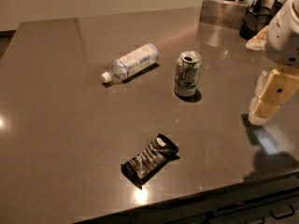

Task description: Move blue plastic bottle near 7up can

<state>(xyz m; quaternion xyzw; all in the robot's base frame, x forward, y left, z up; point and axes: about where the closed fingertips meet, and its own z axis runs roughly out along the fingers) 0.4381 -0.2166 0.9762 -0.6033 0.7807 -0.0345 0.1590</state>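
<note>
bottle lies on its side on desk, cap left, base toward can, near but apart | can upright | pincer at right edge, fully open, nothing seen in it | bottle lies left of pincer, beyond can

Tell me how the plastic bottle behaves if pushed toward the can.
The bottle lies on its side, so it will probably roll rather than slide. It looks clear, likely light. The upright can might tip if bumped. The tool hangs right of the can, above the table.
</note>
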